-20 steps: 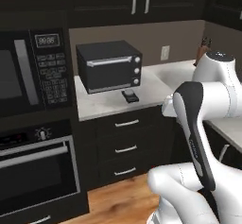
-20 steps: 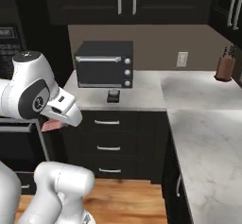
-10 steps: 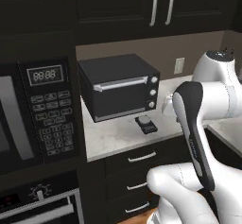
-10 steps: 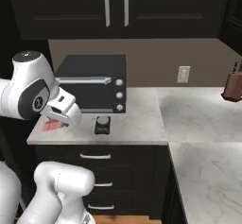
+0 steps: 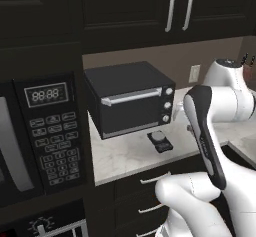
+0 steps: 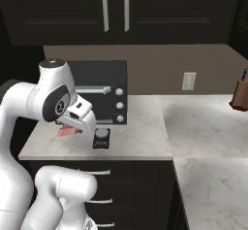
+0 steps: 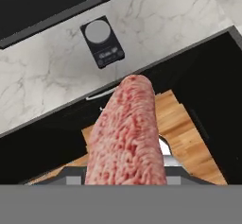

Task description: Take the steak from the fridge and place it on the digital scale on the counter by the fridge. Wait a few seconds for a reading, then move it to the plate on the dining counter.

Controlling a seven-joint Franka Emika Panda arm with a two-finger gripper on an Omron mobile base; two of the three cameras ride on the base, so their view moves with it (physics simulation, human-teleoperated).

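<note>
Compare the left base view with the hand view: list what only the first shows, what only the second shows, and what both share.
Only the left base view: the microwave keypad, the upper cabinet handles, a wall outlet and the whole toaster oven.

Only the hand view: the steak close up, reaching out from the jaws, with wooden floor below it.

Both: the digital scale on the marble counter, just in front of the toaster oven, with nothing on it yet.
</note>
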